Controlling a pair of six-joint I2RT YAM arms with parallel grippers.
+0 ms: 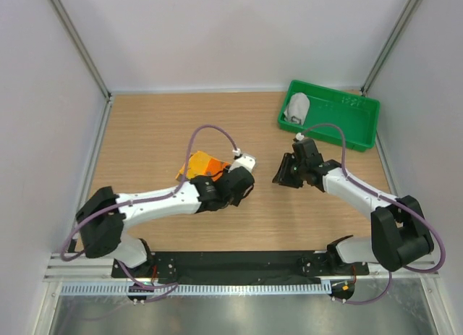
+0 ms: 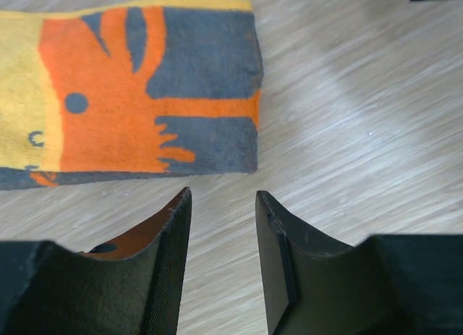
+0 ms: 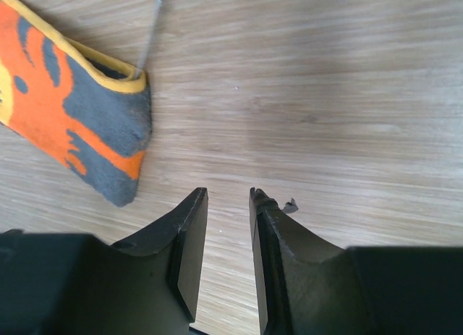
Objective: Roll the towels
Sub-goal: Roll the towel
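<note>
In the top view, the orange-and-yellow patterned towel (image 1: 201, 163) is seen lying flat on the table (image 1: 145, 125). The light grey towel (image 1: 297, 107), apparently already rolled, is set in the green tray (image 1: 354, 125), well apart from the patterned towel and to its far right. In the left wrist view, the left gripper (image 2: 223, 197) is held just short of the patterned towel's near edge, its jaws narrowly parted with nothing between them. In the right wrist view, the right gripper (image 3: 228, 194) is poised off that towel's grey corner, likewise narrowly parted and empty. The cloth is judged light, soft and limp, and is best pinched at a hemmed edge or corner.
</note>
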